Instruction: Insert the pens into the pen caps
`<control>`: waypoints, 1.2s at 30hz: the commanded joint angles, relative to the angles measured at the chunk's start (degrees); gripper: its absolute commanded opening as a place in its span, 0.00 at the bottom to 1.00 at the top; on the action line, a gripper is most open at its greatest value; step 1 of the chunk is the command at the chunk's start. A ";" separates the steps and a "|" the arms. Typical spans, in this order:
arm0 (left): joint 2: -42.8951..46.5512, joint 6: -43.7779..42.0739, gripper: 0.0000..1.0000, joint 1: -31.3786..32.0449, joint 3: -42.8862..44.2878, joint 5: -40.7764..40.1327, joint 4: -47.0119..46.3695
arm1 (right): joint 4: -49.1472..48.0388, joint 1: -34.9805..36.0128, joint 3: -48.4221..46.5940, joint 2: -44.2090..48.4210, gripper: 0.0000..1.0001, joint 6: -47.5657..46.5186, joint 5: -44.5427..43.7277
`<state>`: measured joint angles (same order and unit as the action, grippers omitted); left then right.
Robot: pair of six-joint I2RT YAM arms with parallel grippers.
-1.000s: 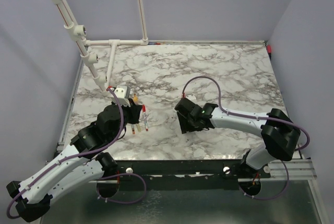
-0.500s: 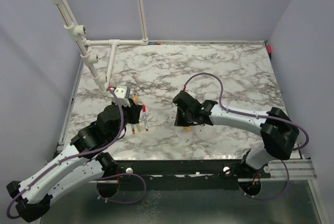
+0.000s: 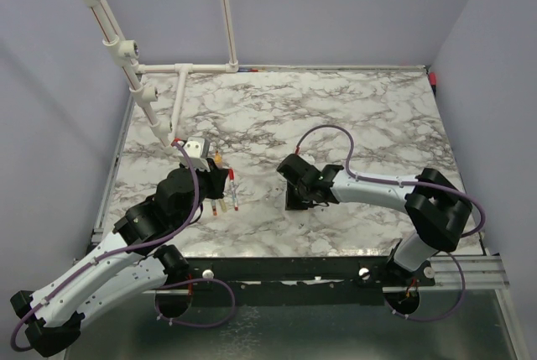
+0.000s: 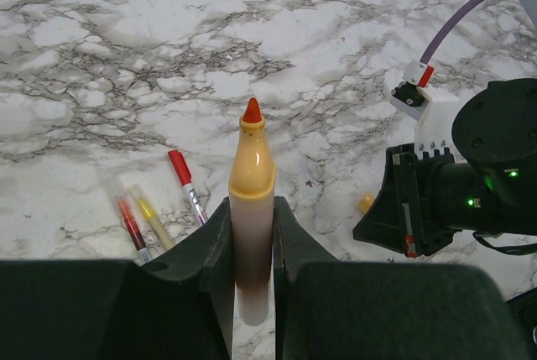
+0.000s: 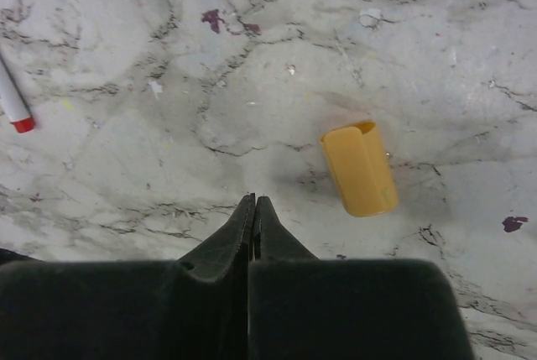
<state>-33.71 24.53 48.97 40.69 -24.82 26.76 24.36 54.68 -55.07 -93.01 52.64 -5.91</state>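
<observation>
The worry is on the right side. The right gripper [image 5: 253, 203] has its two black fingers pressed flat together, and there is nothing between them. The short, fat yellow plastic cap [image 5: 360, 169] lies on its side on the grey-and-white marble table [image 5: 126, 33]. It is just beside the finger tips, off to one side, and not touching them. If that arm lifts now, I think it will come up with nothing. It would need to spread its fingers and move over the cap first. The cap is round, so a bump from the shut fingers could roll it away. Then it would be harder to catch.

The left gripper [image 4: 252, 213] is nearly shut and squeezes the long yellow-orange pen with the red tip [image 4: 252, 163]. The pen sits snug between the two fingers [image 4: 216, 230], with its tip pointing out and away from the hand. The grip is low on the pen. If the cap gets pushed on crooked, I think the pen could tip or slide in the fingers. This pen has no cap on yet.

More pens lie loose on the marble near the left gripper: a thin grey pen with a red end [image 4: 186, 185], a thin red pen [image 4: 128, 219] and a thin yellow pen [image 4: 153, 219].
</observation>
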 commanded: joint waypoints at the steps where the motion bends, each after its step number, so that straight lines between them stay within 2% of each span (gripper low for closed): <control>1: -0.20 -0.53 0.00 -0.08 -0.51 -0.93 0.75 | 2.36 0.05 2.07 -0.53 0.01 0.03 -1.96; 16: -0.43 -0.51 0.00 -0.04 -0.55 -1.02 0.78 | 11.17 -0.01 1.26 -1.32 0.01 2.20 -14.90; 36: -0.75 -0.56 0.00 -0.10 -0.49 -0.59 0.76 | 14.03 -1.50 -2.78 -2.52 0.01 3.49 -20.73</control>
<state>-34.52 24.53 48.97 40.69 -24.82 26.76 36.05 53.60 -55.18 -94.50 55.90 -23.24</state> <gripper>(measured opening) 0.178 0.006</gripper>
